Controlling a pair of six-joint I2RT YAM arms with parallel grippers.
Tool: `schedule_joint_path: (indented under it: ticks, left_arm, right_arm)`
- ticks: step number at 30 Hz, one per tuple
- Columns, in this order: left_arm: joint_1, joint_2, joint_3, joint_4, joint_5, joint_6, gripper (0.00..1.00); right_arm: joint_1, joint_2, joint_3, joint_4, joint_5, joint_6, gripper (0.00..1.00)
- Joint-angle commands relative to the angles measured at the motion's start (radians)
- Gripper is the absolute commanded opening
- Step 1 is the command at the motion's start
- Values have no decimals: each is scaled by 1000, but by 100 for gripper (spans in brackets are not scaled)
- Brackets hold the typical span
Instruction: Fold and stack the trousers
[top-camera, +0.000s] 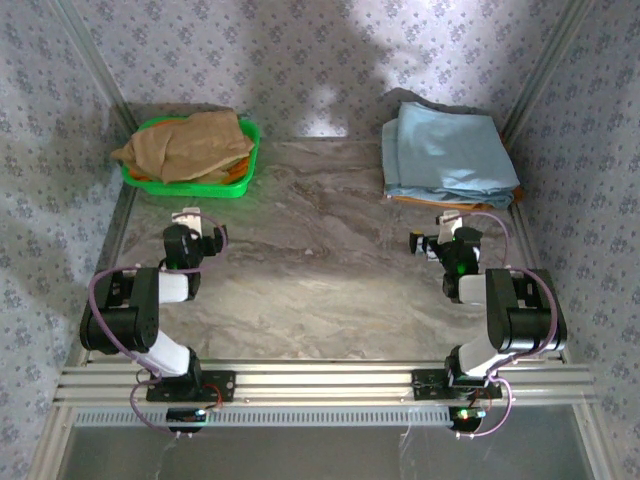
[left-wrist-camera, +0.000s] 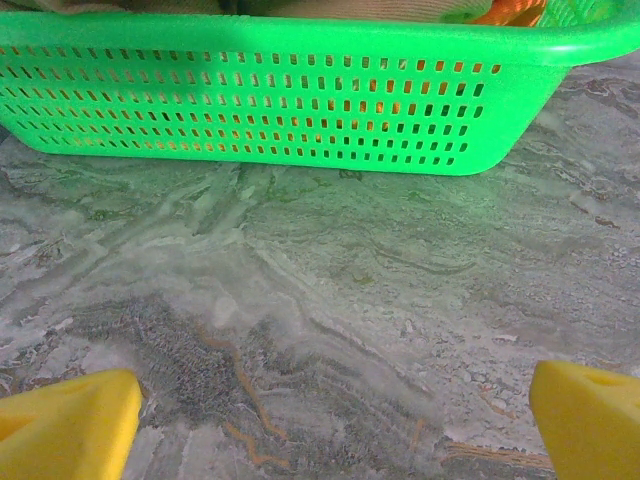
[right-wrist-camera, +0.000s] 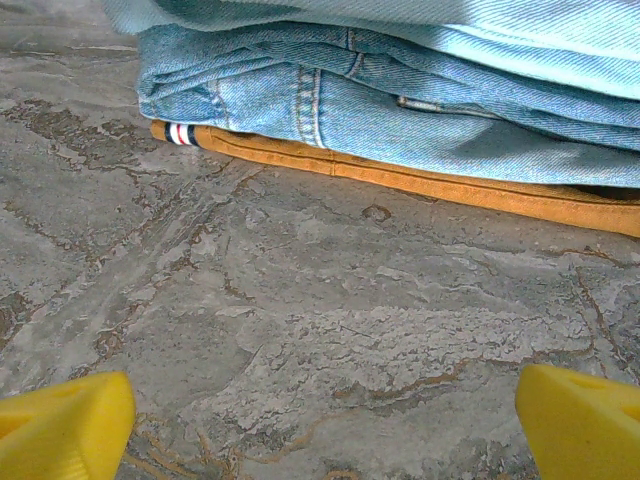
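Trousers (top-camera: 190, 140) bunched in basket (top-camera: 190, 188), legs hidden, left end effector (left-wrist-camera: 330, 425), right end effector (right-wrist-camera: 325, 420) wide open, empty

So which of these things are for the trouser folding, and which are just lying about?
For the job: tan trousers, left gripper, right gripper, both open.
Also for the job: green basket holding the trousers, folded blue trousers, orange-brown trousers beneath them.
Lying about: nothing.

Floral-patterned walls (top-camera: 300, 60) around marbled tabletop (top-camera: 320, 290)
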Motion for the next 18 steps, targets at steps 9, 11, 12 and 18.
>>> schedule_joint_path:
  ticks: [9,11,12,18]
  left_arm:
    - [3,2,6,12,18,11,100]
    - [5,2,7,7,14,7,100]
    - [4,2,8,6,14,7,100]
    - [4,-71,17,-67,-32,-7,100]
  right_arm:
    - [-36,-5,16,-2,-12,29,100]
    - [-33,-5,18,-5,-4,27,100]
    - [-33,-4,19,-4,-4,27,100]
    - [15,-42,60,-103,118,14,100]
